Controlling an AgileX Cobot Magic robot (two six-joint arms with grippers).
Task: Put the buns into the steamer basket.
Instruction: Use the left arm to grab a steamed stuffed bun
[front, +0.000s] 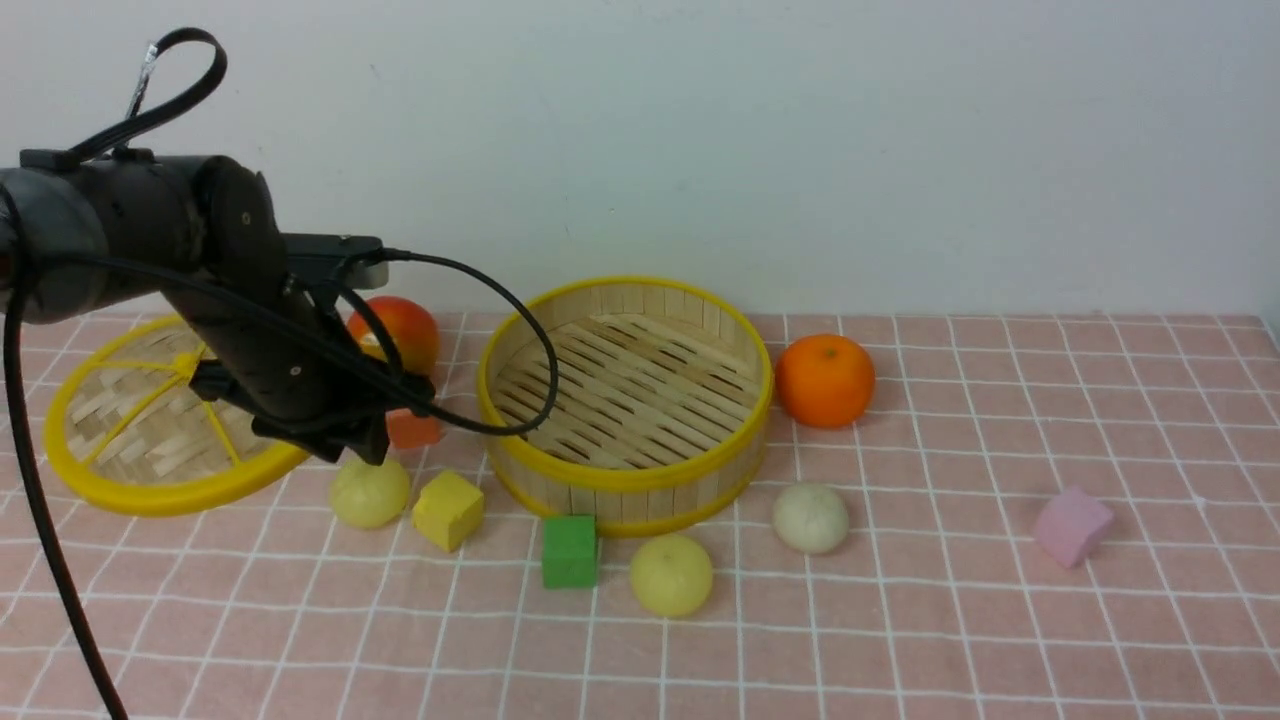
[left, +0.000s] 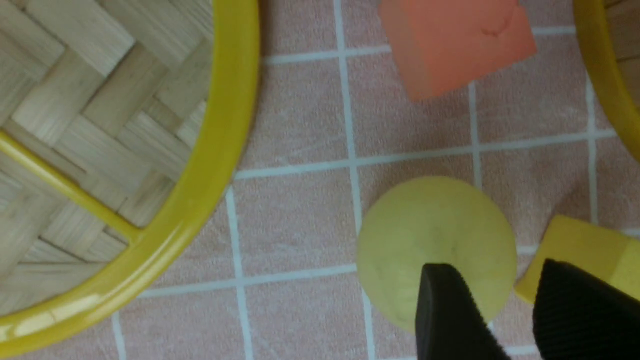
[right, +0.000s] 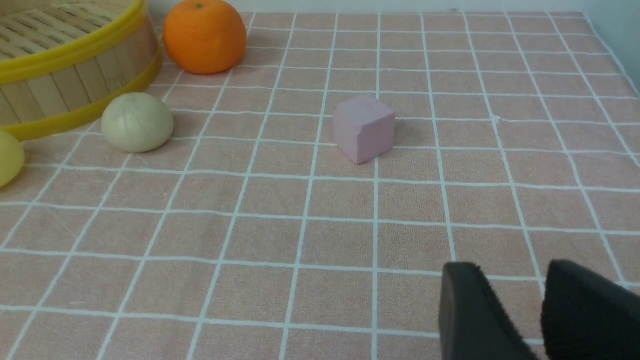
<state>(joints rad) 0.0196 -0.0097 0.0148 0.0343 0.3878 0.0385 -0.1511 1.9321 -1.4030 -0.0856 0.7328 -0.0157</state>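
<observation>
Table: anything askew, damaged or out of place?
The woven lid left of the steamer basket lies flat on the table. The pink cube has a small chip on one edge. Nothing spilled.

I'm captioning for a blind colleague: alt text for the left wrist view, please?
A pale yellow bun lies on pink checked cloth beneath the open left tool, ungripped. Nearby are an orange block, a yellow block and a yellow-rimmed woven disc.
</observation>
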